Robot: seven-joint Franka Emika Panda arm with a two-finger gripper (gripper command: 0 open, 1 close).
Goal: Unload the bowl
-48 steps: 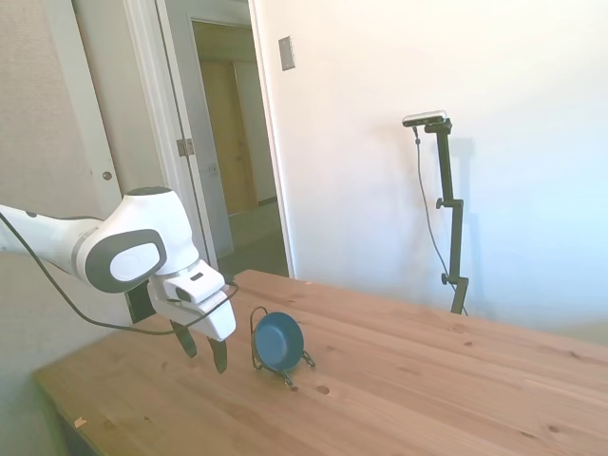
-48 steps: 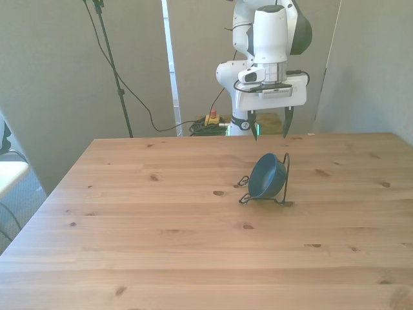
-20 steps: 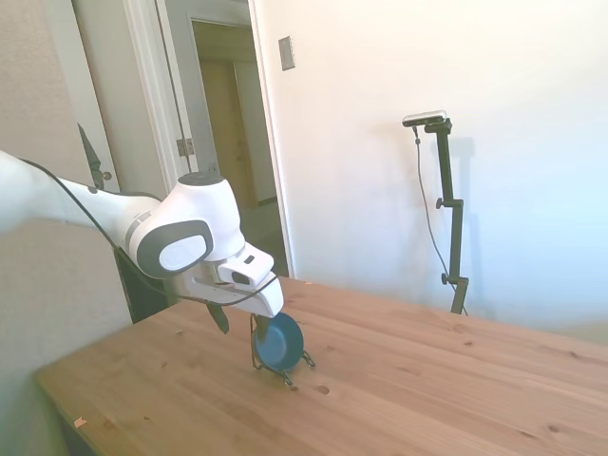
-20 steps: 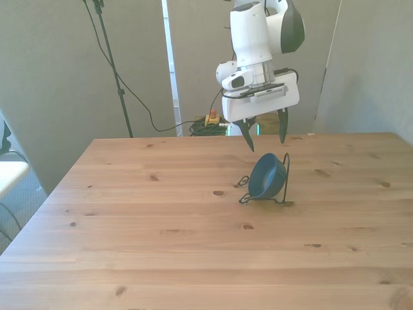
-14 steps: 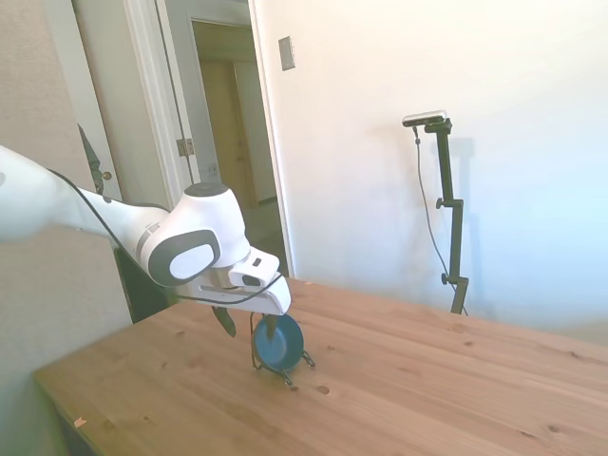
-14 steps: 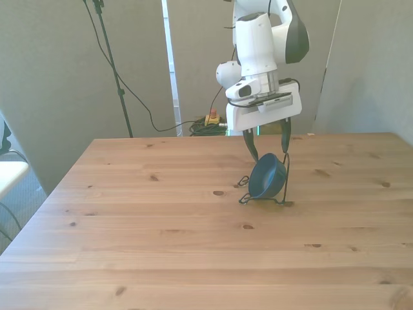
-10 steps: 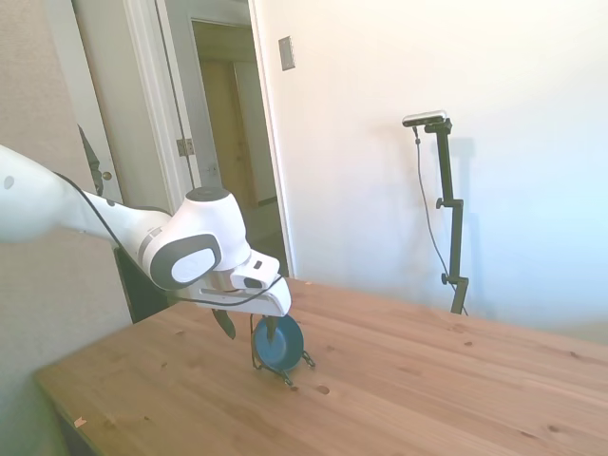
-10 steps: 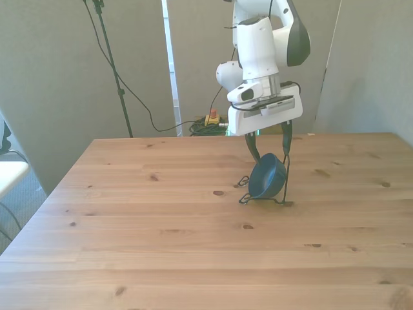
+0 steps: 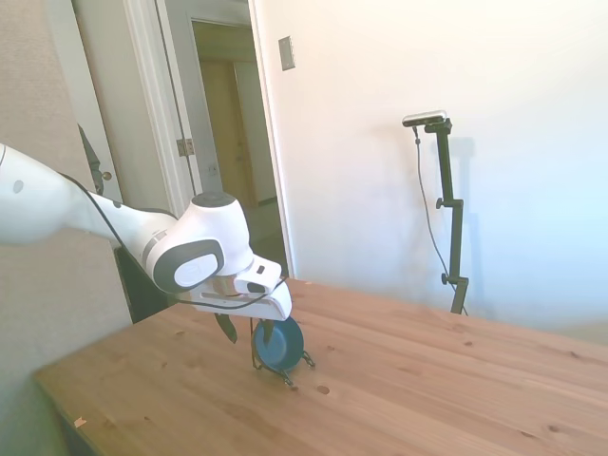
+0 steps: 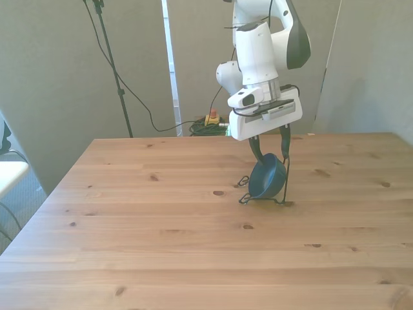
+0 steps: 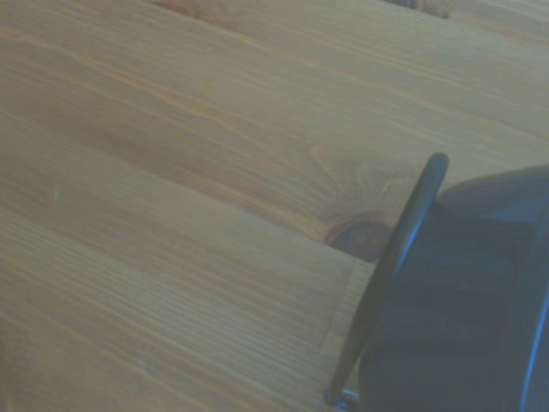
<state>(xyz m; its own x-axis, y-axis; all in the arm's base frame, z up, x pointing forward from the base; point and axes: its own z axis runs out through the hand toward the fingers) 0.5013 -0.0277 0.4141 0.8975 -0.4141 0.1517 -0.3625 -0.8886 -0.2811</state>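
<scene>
Bowl [image 10: 267, 179] stood on edge in the thin black wire stand [image 10: 284, 182], near the far edge of the surface [image 10: 161, 252] and toward the front view's right. Dark blue, plain, smooth. Its open side faced the front view's left; the rounded back faced the front view's right, against the stand's upright loop.

Tool [image 10: 271, 152] was low over the bowl's upper rim, fingers spread apart and holding nothing. In the front view one finger [image 10: 255, 149] hung beside the bowl's open side and the other ran down on the stand side, so the rim appeared to sit between them. Contact could not be confirmed from either wide view. In the side view the tool [image 9: 249, 329] hid little of the bowl [image 9: 281, 345], and most of it showed.

Wrist view was soft: the dark bowl [image 11: 463, 292] with a wire [image 11: 399, 249] of the stand curving past it, over wood grain.

Handling, as a judgement: small and likely light, rigid, with a hard slick finish that could slip in a shallow pinch. The rim looked the only practical hold, one finger inside and one outside at the top. The wire loop stood close to the back, so the outer finger had little room and risked pinching the wire along with the rim, or dragging the light stand up with the bowl.
</scene>
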